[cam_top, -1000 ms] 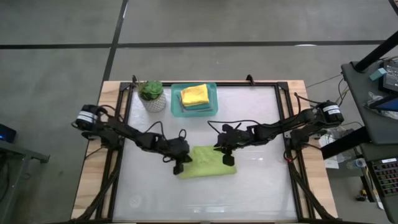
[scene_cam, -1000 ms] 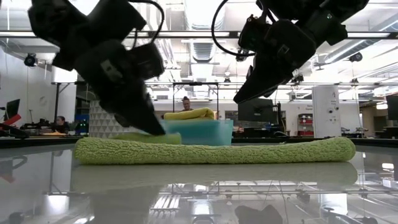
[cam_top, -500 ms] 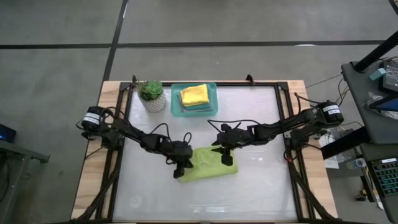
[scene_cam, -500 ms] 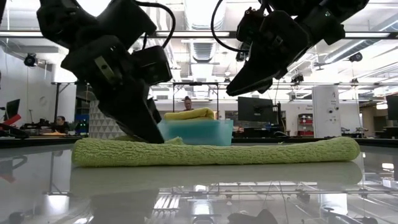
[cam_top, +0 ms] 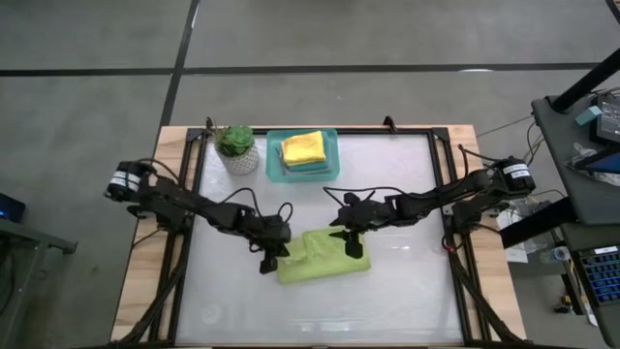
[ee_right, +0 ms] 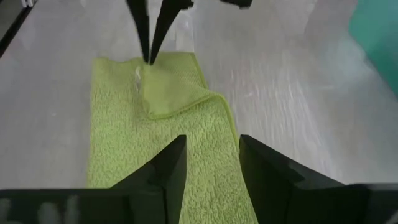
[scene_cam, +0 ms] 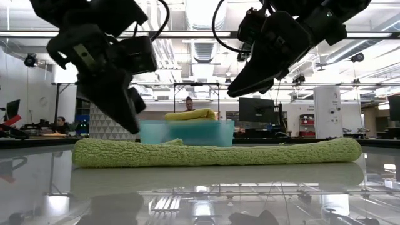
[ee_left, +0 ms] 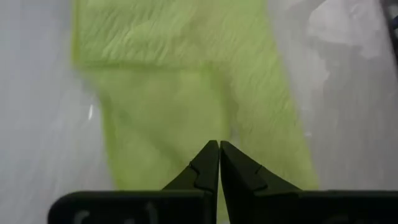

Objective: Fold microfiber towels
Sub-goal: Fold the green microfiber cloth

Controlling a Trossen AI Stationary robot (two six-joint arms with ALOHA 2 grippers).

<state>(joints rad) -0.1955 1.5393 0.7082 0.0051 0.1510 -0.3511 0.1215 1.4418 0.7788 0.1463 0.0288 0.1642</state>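
A folded towel (cam_top: 324, 256) lies flat near the middle of the table (cam_top: 407, 301), with the left gripper (cam_top: 270, 260) raised just off its left end and the right gripper (cam_top: 355, 247) above its right end. At the table's far edge a tray (cam_top: 274, 160) holds a stack of towels (cam_top: 303, 148). A potted plant (cam_top: 236, 148) stands just left of the tray, toward the far left corner.
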